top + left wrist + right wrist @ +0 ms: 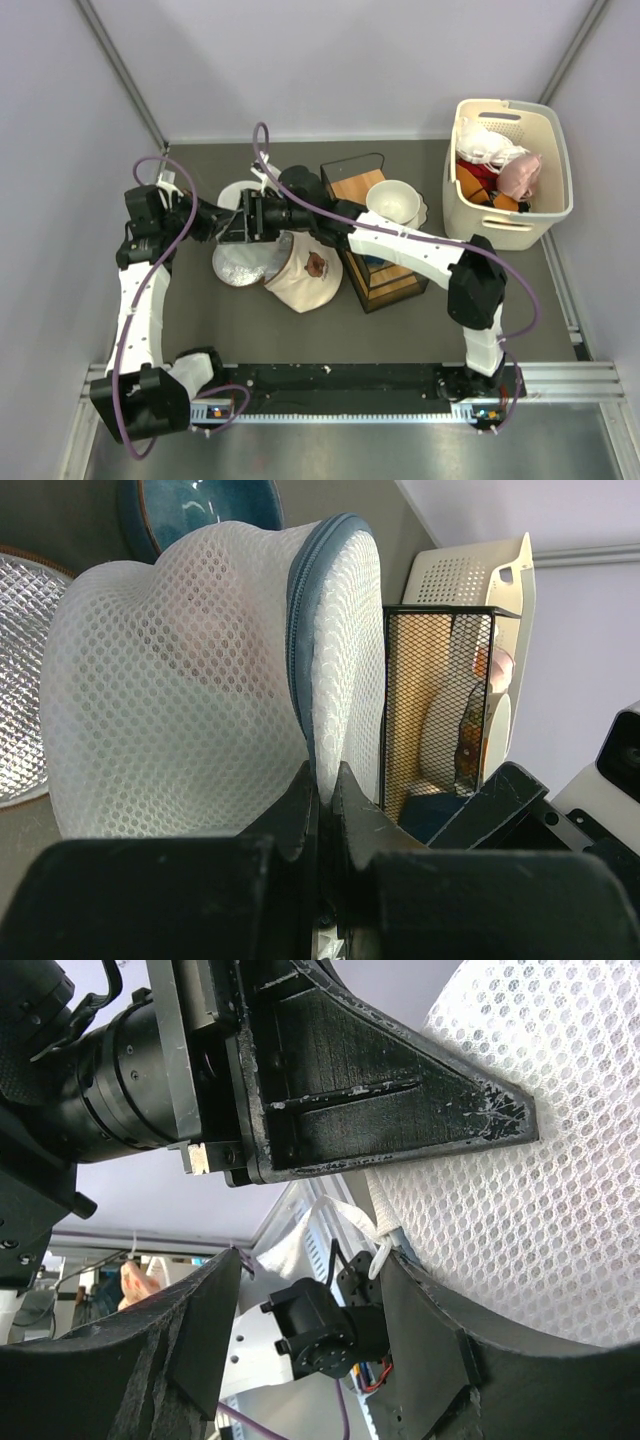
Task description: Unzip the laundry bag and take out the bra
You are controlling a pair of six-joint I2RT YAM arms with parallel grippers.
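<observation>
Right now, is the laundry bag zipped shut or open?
Shut where visible: the blue zipper on the laundry bag runs closed along the seam; left fingers hide its lower end.

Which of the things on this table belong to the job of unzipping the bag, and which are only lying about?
Belong to the job: laundry bag, pinched by the left pincer; bra, only a faint pinkish shade through the mesh; right pincer, open beside the bag.
Lying about: beige basket; black wire box; cream cloth; white bowl; teal bowl.
</observation>
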